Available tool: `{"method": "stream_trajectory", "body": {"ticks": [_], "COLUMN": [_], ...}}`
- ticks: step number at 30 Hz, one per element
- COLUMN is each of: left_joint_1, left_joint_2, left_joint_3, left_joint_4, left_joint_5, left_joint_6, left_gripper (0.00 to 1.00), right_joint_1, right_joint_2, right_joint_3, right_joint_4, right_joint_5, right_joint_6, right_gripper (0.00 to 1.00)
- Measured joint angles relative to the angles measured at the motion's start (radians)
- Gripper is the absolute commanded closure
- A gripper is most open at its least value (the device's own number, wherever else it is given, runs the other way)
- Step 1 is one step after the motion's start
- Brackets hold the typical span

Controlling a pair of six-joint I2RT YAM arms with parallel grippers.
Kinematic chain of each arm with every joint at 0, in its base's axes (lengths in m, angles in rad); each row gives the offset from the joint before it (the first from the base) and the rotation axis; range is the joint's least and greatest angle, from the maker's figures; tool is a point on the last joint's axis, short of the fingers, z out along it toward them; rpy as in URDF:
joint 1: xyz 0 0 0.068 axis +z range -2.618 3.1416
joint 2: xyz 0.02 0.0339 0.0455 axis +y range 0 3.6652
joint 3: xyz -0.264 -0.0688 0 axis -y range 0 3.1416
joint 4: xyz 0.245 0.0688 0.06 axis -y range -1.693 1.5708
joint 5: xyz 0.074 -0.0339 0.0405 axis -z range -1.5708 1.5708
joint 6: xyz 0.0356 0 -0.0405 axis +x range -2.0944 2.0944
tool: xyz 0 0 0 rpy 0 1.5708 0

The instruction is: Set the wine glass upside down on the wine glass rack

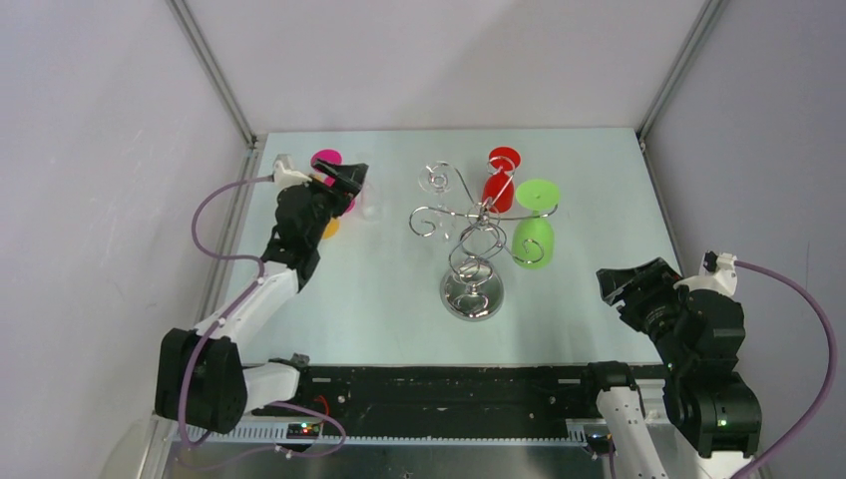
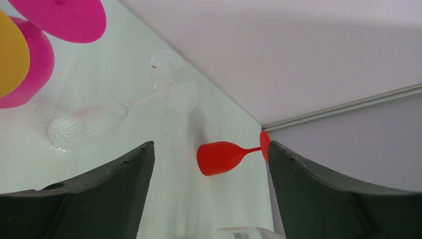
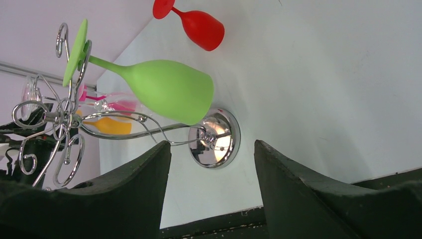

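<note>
Right fingers (image 3: 99, 199) and left fingers (image 2: 99, 199) spread, empty, green glass (image 3: 169, 92) hanging inverted on wine glass rack (image 3: 215, 144)

Plain white walls (image 1: 429, 60) are enclosing a pale green table (image 1: 379, 309). Aluminium posts (image 1: 214, 70) are running up both back corners under even light.

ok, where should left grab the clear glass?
Grip the clear wine glass by its stem, just below the foot, coming in level from the left gripper side. It stands rim-down, so the stem is exposed and the foot stays free for the rack.
</note>
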Motion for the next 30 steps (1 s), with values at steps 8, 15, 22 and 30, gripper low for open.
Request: {"method": "stream_trajectory", "body": {"ticks": [8,15,22,30], "left_joint_1": [0.003,0.007,0.009,0.013], "left_joint_2": [0.029,0.117,0.158,0.193], "left_joint_3": [0.001,0.024,0.061,0.081], "left_joint_4": [-0.003,-0.005,0.005,0.029], "left_joint_5": [-0.01,-0.032,-0.045,-0.065], "left_joint_6": [-0.023,-0.075,-0.119,-0.152], "left_gripper": [0.24,0.31,0.33,0.38], "right_joint_1": [0.0,0.0,0.0,0.0], "right_joint_2": [-0.001,-0.001,-0.001,-0.002], "right_joint_3": [-0.001,-0.002,-0.002,-0.002], "right_joint_4": [0.0,0.0,-0.001,-0.001], "right_joint_5": [0.0,0.0,0.001,0.001], "right_joint_6": [0.0,0.0,0.0,0.0], "right_gripper": [0.33,0.32,0.32,0.32]}}
